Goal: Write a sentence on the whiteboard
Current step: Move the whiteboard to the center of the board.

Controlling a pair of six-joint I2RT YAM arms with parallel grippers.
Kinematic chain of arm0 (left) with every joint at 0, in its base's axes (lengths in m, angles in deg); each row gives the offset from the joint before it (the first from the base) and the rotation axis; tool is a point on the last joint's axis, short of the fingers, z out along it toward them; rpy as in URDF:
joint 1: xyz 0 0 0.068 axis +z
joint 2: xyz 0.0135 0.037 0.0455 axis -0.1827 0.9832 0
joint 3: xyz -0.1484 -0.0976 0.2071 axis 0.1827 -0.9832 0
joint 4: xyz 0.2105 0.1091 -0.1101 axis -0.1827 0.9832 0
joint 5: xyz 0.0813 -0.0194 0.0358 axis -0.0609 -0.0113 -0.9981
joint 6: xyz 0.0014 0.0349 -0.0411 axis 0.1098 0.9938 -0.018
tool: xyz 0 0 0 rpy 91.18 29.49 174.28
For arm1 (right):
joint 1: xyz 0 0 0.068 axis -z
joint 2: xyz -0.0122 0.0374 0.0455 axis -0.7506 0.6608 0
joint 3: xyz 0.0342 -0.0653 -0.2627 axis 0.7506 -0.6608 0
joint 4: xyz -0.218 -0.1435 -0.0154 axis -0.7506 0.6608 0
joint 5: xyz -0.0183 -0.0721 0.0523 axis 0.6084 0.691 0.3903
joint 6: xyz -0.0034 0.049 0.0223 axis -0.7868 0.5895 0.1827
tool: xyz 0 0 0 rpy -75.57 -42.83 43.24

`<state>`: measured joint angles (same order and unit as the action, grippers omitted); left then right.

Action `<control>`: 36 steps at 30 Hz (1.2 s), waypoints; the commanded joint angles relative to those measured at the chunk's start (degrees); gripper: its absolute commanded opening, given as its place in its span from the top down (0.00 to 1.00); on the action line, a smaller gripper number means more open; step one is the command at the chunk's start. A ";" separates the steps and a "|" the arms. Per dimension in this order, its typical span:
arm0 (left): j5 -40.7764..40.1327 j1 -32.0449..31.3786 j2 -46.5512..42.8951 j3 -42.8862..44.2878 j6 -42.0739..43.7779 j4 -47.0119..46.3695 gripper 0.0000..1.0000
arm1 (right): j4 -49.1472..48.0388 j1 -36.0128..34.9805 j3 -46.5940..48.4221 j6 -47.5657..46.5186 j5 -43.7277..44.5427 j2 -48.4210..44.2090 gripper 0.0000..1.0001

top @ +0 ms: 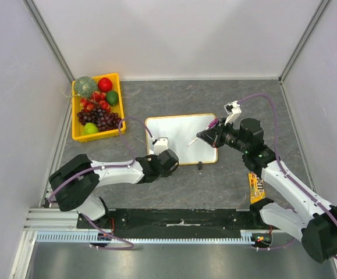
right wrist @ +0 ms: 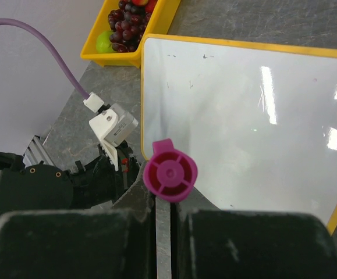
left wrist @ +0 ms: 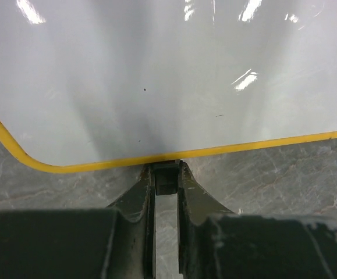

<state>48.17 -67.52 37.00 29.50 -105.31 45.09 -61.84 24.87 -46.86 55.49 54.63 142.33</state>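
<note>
While the small rectangular yellow-framed white whiteboard [top: 177, 131] lies flat on the grey marbled counter [top: 226, 186], the left end effector [left wrist: 167, 173] is clamped on a black clip [left wrist: 167, 181] at the whiteboard's near edge. The right end effector [right wrist: 167, 200], closed, grips a magenta-ended marker [right wrist: 170, 174] above the whiteboard's right side. A yellow plastic fruit tray [top: 92, 138] stands far-left of the whiteboard.

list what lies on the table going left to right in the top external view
yellow fruit bin → whiteboard → orange packet; both grippers and the marker overlap the board, so they are left out
</note>
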 commanded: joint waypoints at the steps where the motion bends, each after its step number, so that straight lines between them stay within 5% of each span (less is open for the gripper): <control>1: 2.56 -4.00 -0.16 -0.74 -7.68 12.44 0.98 | -0.81 0.21 0.77 0.37 -0.77 -1.72 1.00; 16: 1.77 -14.02 -1.21 2.52 -22.62 26.68 0.98 | 0.16 0.21 0.59 0.11 -1.13 -2.96 1.00; 29: 1.77 -19.56 -1.39 3.92 -27.82 26.69 0.97 | -0.10 0.21 0.85 -0.07 -1.13 -2.52 1.00; 36: 2.65 -20.52 -1.82 2.52 -29.05 25.81 0.89 | -0.19 0.21 0.33 0.02 -1.04 -2.78 1.00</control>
<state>45.94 -86.05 35.08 33.35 -129.71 68.94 -61.38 24.87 -46.86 55.71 54.15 140.14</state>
